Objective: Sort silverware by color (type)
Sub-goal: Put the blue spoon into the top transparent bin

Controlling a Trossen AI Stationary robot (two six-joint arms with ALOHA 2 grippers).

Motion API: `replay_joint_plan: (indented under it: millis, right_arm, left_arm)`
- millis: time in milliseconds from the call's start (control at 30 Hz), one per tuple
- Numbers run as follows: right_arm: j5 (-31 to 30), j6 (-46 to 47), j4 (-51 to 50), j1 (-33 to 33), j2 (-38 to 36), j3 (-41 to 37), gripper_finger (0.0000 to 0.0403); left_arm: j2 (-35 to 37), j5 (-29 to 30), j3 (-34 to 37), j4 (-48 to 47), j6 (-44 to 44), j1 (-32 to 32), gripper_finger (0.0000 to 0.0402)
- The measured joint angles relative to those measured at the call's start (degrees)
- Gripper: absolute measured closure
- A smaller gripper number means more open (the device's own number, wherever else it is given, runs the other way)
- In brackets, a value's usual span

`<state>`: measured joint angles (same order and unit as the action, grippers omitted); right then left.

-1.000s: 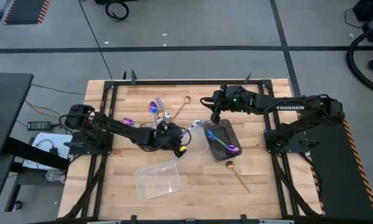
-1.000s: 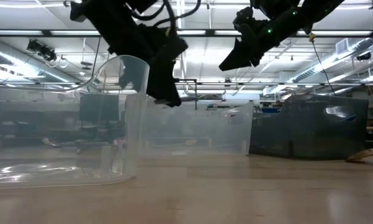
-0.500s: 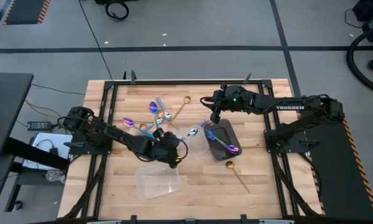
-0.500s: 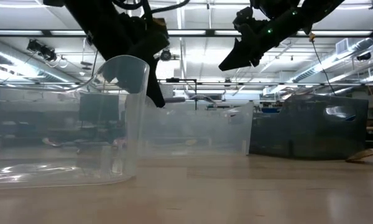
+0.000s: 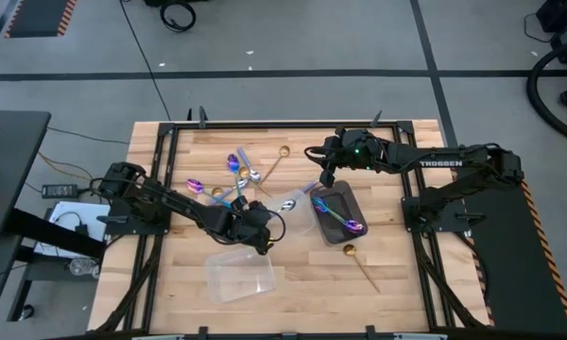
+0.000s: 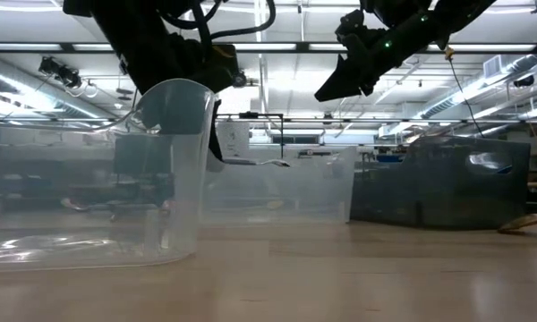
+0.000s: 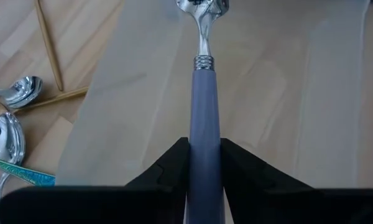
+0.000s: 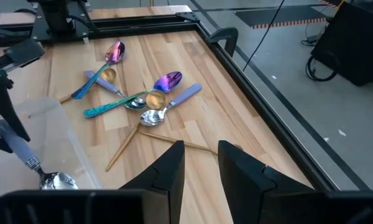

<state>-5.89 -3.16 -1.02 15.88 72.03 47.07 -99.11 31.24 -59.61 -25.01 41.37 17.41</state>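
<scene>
My left gripper (image 5: 263, 227) (image 7: 205, 163) is shut on a spoon with a lavender handle and a silver bowl (image 5: 288, 203) (image 6: 258, 163), held over a clear container (image 5: 302, 217). Loose silverware (image 5: 241, 175) (image 8: 143, 99), silver, gold and iridescent, lies in a pile on the wood at the far middle. Iridescent pieces (image 5: 340, 219) lie in the dark tray (image 5: 350, 198). A gold spoon (image 5: 359, 260) lies flat near the tray. My right gripper (image 5: 326, 179) (image 8: 202, 163) hangs open above the tray's far end, with nothing between its fingers. My left gripper pinches the spoon's lavender handle (image 7: 205, 127) between its two fingers, at the handle's free end. The fingers slant down from the table's left and lie along the handle. The spoon sticks out past the fingertips, bowl end (image 7: 202, 7) foremost, lifted clear of the table.
A second clear container (image 5: 244, 274) (image 6: 161, 170) lies on the wood near the front edge, below my left gripper. Black frame rails (image 5: 265, 123) run round the table. Bare wood shows at the front right and far right.
My left gripper has gone toward the table's near edge and a little down, tipping as it went, and has carried the lavender-handled spoon along. The spoon now shows roughly level beside the clear container in the low view.
</scene>
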Motion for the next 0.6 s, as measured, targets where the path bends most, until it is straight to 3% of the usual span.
replay_joint_plan:
  millis: [400,600]
  right_arm:
    - [1.07,0.17,0.0,0.0,0.0,0.0,0.0296]
    - [1.08,0.37,-0.03,0.0,0.0,0.0,0.0296]
  left_arm:
    - [0.2,-0.09,0.0,-0.15,-0.05,0.0,0.0228]
    - [2.67,2.75,0.0,-0.98,-2.5,0.0,0.0222]
